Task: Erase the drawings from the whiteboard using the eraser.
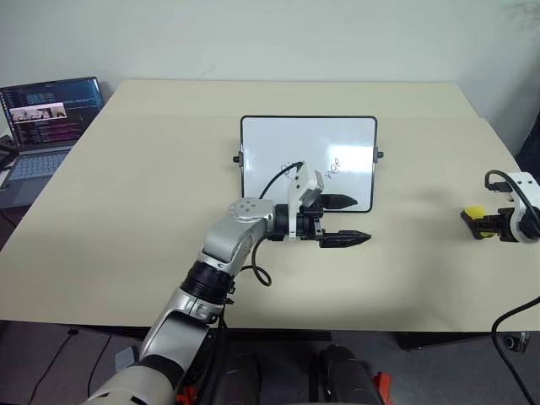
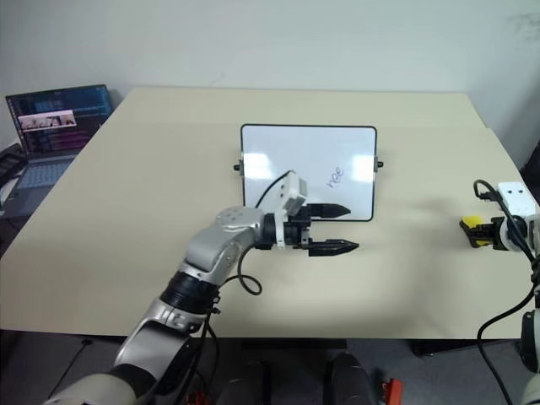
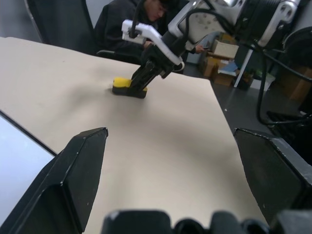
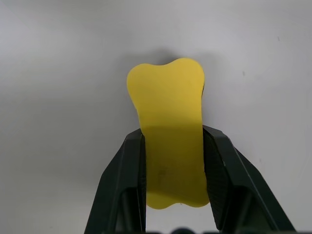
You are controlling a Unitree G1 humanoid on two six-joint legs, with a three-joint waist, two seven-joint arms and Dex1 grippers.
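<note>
- Beige table [image 1: 126, 211] in the left eye view carries the whiteboard [image 1: 309, 135] at centre, toward 12 o'clock. One drawing [image 1: 334, 165] shows on its lower half; another scribble beside it is partly hidden by the left arm. The left tool [image 1: 346, 220] lies level over the board's lower edge, fingers apart, holding nothing. At 3 o'clock the right tool [image 1: 483, 224] is clamped on the yellow eraser [image 1: 476, 212], well apart from the board. A laptop [image 1: 38, 126] sits at 10 o'clock, off the table's edge.
- Right eye view: same layout; the eraser [image 2: 472, 224] is at 3 o'clock, the board [image 2: 309, 152] at centre.
- Left wrist view: the left tool's fingers [image 3: 73, 180] stand wide apart; beyond them the right tool [image 3: 141, 80] grips the eraser [image 3: 124, 85] on the table. A person [image 3: 129, 24] sits behind the table.
- Right wrist view: two black fingers [image 4: 129, 180] press the eraser's [image 4: 168, 112] sides, its yellow face up, resting on the table.
</note>
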